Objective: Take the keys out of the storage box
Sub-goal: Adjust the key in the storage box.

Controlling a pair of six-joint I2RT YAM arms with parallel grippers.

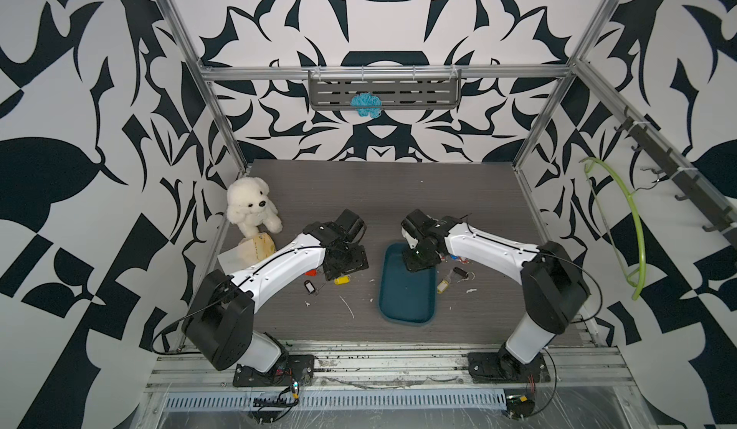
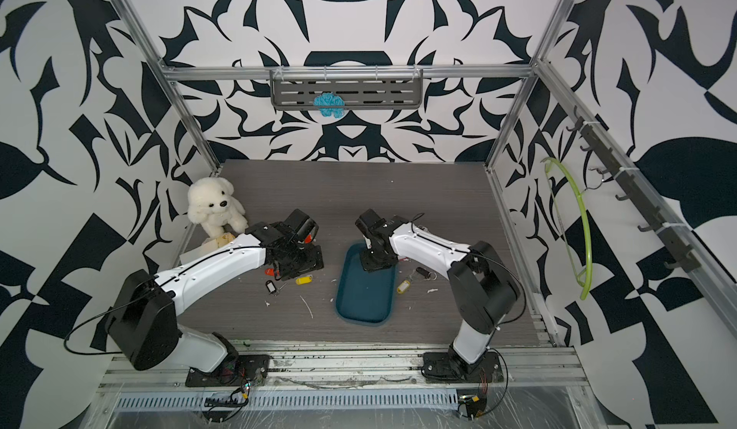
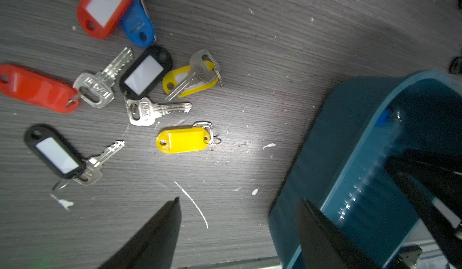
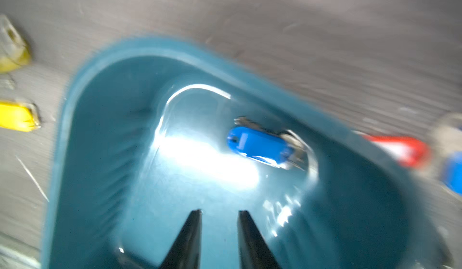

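Note:
The teal storage box (image 1: 406,303) (image 2: 365,303) lies on the table's middle right. At its far end lies one of the keys, with a blue tag (image 4: 260,145). My right gripper (image 4: 219,211) (image 1: 414,261) points down inside the box, short of that key. Its jaws stand a narrow gap apart with nothing between them. Several more tagged keys lie on the table left of the box, among them a yellow tag (image 3: 182,140) and a black tag (image 3: 145,72). My left gripper (image 3: 240,202) hangs wide open and empty beside the box wall (image 3: 325,155).
More keys (image 1: 443,285) lie just right of the box. A white plush bear (image 1: 253,205) and a paper packet (image 1: 255,249) sit at the left edge. A grey slotted shelf (image 1: 385,88) hangs on the back rail, and a green hanger (image 1: 634,223) on the right wall.

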